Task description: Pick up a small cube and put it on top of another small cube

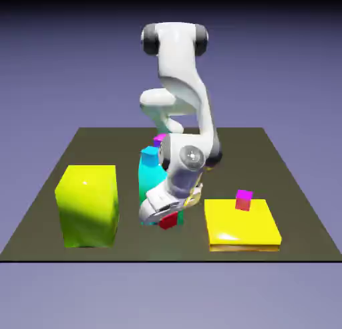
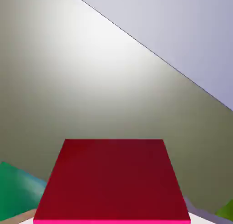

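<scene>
A small cube, tiny and dark red, sits low over the table near its front middle, between the fingers of my gripper. The arm bends down steeply over it. In the hand view the small cube fills the bottom centre as a broad dark red face with a thin magenta strip along its lower edge. It hides both fingertips. The gripper is shut on this cube. No other small cube shows in the hand view.
A large yellow-green block stands at the exterior view's left. A teal block rises just behind the gripper, with a purple cube beyond it. A flat yellow slab on the right carries a magenta-topped cube.
</scene>
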Available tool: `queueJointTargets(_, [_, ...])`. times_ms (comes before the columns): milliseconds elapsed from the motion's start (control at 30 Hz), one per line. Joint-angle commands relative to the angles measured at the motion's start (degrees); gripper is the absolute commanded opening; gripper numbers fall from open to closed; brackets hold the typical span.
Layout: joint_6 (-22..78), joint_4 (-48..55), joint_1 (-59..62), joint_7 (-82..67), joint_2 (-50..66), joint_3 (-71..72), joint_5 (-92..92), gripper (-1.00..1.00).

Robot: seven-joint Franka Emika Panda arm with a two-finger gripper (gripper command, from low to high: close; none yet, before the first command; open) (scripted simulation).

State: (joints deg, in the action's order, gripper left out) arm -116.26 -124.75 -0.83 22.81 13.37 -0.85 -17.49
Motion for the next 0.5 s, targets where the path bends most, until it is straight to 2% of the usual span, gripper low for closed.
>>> queueJointTargets(0, [1.75,-0.48,1.47,0.13,-2.08,0.68,-1.09,-1.00])
queueJointTargets(167, [10.27,-3.16,7.97,1.11,-12.46,3.63,-4.58,-1.00])
queueJointTargets(467, [20.63,-12.18,7.55,13.93,-31.15,1.71,5.52,-1.00])
